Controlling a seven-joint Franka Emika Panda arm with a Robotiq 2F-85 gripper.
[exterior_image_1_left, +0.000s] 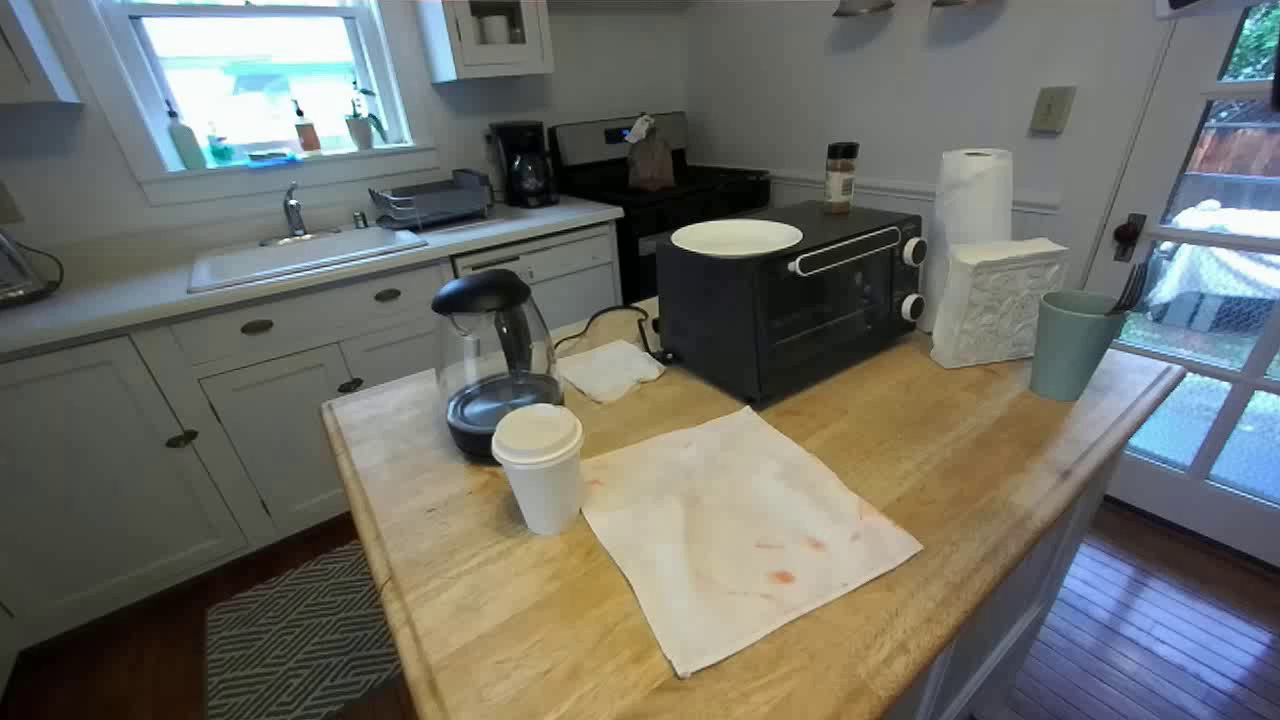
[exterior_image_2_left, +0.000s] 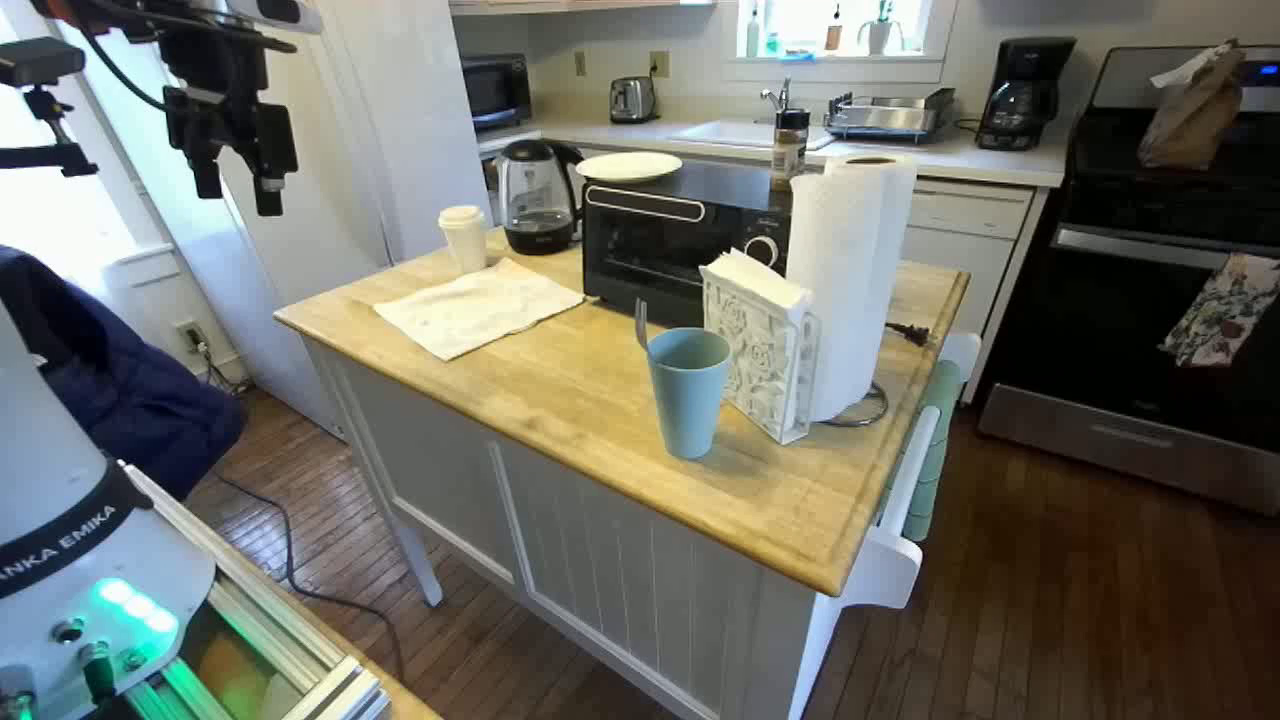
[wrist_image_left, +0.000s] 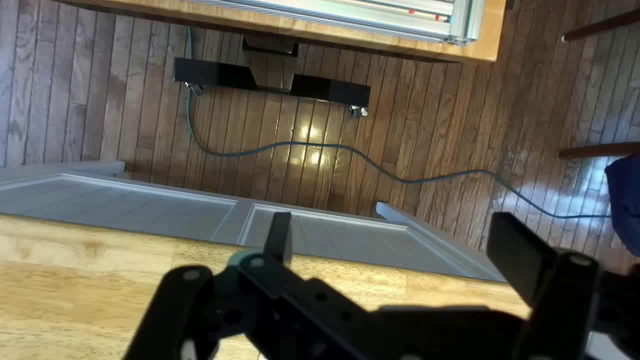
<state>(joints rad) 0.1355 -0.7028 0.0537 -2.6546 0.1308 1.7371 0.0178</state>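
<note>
My gripper (exterior_image_2_left: 238, 195) is open and empty, high in the air beside the wooden island table (exterior_image_2_left: 560, 385). In the wrist view its fingers (wrist_image_left: 392, 225) are wide apart above the table's edge, with nothing between them. Nearest on the table are a white lidded paper cup (exterior_image_2_left: 465, 242), upright, and a flat stained paper towel (exterior_image_2_left: 480, 310). A glass kettle (exterior_image_2_left: 535, 200) with a black base stands behind the cup; it also shows in an exterior view (exterior_image_1_left: 495, 350). A black toaster oven (exterior_image_1_left: 710, 330) carries a white plate (exterior_image_1_left: 737, 237) and a spice jar (exterior_image_1_left: 840, 185).
A blue-green cup (exterior_image_2_left: 690, 400) holding a fork (exterior_image_2_left: 641, 320), a white napkin holder (exterior_image_2_left: 760, 350) and a paper towel roll (exterior_image_2_left: 850, 280) stand at the table's far end from the kettle. A crumpled napkin (exterior_image_1_left: 610, 370) lies by the oven. A cable (wrist_image_left: 310, 144) crosses the floor.
</note>
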